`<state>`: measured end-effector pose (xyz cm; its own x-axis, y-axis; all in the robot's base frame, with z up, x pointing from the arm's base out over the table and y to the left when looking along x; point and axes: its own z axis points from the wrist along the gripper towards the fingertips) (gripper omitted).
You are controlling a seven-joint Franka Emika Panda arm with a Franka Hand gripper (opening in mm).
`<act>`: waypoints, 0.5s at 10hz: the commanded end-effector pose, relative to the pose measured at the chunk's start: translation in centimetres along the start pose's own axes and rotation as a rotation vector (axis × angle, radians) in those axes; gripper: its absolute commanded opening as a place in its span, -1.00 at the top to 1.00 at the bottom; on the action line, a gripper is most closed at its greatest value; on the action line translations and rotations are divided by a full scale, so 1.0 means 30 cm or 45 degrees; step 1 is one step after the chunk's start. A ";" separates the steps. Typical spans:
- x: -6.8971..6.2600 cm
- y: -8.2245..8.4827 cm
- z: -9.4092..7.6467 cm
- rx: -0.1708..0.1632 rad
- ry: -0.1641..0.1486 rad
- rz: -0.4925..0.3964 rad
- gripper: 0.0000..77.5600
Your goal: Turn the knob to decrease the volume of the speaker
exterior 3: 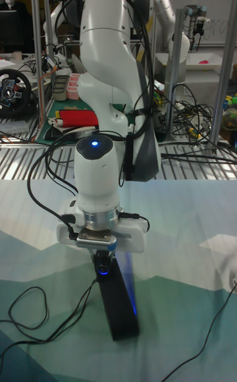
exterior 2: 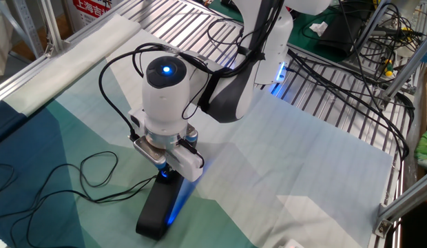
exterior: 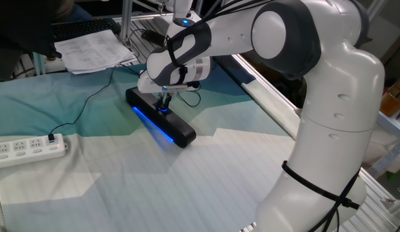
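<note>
The speaker [exterior: 162,119] is a long black bar lying on the cloth, with a blue light strip glowing along its near edge. It also shows as the speaker [exterior 2: 157,209] and the speaker [exterior 3: 119,298]. The knob [exterior 3: 103,269] is a small dial with a blue ring on the bar's top, near its middle. My gripper [exterior: 164,103] points straight down on the knob [exterior: 163,109], with its dark fingers closed around it. In the other fixed view the hand covers most of the dial, and my gripper [exterior 2: 168,172] sits over a blue glow.
A white power strip [exterior: 27,149] lies at the left, and a thin black cable [exterior: 90,100] runs from it to the bar. Papers [exterior: 90,50] and a keyboard lie at the back left. Loose cable loops [exterior 2: 96,172] rest beside the bar. Metal rails [exterior 2: 351,117] border the cloth.
</note>
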<state>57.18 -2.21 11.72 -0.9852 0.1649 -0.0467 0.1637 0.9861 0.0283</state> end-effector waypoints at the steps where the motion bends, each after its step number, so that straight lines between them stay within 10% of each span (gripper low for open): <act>1: 0.097 -0.005 0.131 0.029 0.106 -0.515 0.97; 5: 0.097 -0.005 0.133 0.038 0.092 -0.505 0.97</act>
<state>57.18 -2.14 11.73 -0.9949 0.0885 -0.0486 0.0875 0.9959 0.0225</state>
